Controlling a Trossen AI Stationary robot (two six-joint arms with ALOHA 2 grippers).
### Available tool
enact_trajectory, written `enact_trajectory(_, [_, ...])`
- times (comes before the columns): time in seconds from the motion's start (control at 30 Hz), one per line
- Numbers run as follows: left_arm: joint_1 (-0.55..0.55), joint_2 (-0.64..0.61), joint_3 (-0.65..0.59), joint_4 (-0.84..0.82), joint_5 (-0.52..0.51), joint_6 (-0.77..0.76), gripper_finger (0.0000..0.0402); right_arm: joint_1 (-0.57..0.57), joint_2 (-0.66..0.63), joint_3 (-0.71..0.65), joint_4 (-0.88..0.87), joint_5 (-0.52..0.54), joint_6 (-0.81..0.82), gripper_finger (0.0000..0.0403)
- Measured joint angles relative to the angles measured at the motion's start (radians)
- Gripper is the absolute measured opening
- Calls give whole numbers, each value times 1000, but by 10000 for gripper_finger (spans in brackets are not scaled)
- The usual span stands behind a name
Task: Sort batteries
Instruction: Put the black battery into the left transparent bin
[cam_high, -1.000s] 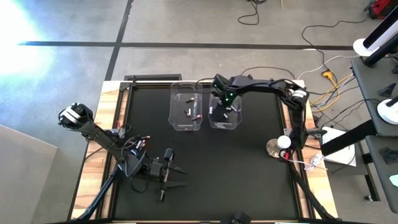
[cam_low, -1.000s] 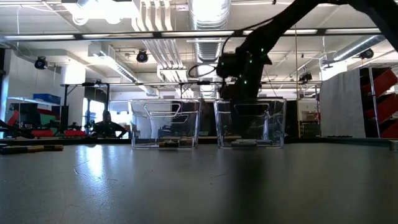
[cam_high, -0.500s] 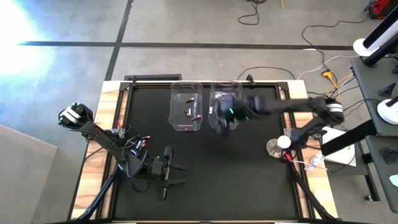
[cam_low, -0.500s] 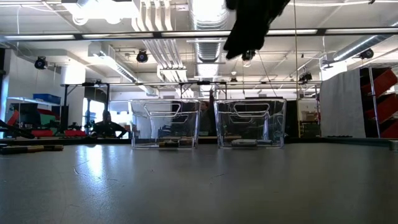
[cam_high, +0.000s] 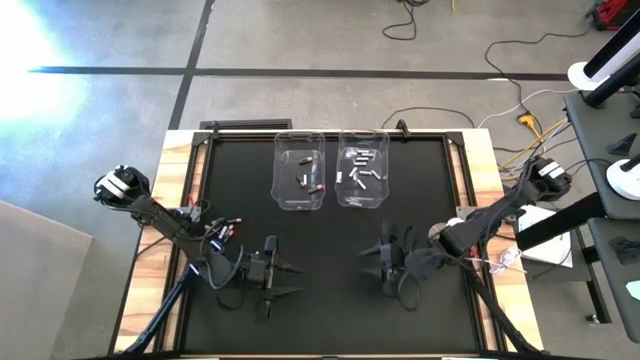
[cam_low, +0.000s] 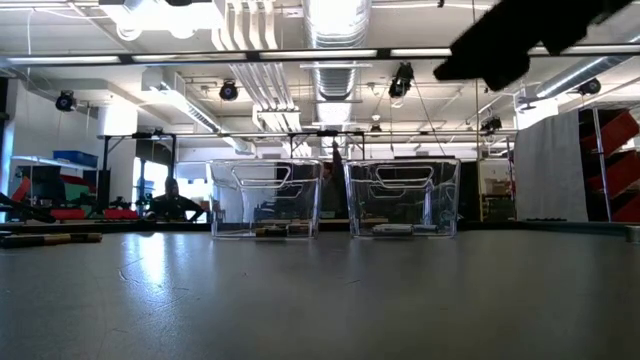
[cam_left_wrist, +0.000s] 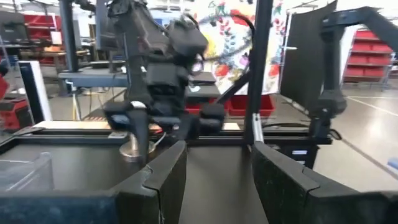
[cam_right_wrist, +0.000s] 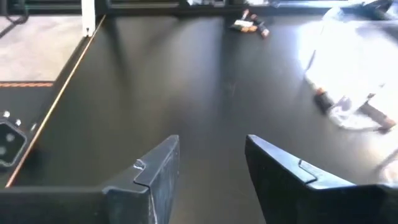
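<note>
High view: right gripper now near table's front edge, right of middle, fingers spread and empty, pulled back from over right bin; drop there looks done. Left gripper parked near front edge, left of middle, fingers apart, empty, unchanged. A few batteries left loose beside left edge, so next pick judged there. Toward far edge: left bin holds dark batteries, right bin holds silvery batteries

Silvery-white batteries fill one clear bin; the mat is black.
</note>
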Motion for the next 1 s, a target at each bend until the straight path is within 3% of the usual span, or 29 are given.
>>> enact_trajectory(0.3, [14,19,0,-43,-11,-23,159,13,284,-46,396,71,-100,147])
enact_trajectory(0.47, [14,19,0,-150,-13,-119,159,-15,439,42,436,70,-147,131])
enact_trajectory(0.6, [14,19,0,-323,-12,-345,159,-44,549,112,437,67,-156,119])
enact_trajectory(0.8, [0,19,0,-643,-5,-843,159,-69,696,232,436,44,-338,116])
enact_trajectory(1.0, [5,8,0,-917,128,-1115,159,-93,810,373,433,26,-370,136])
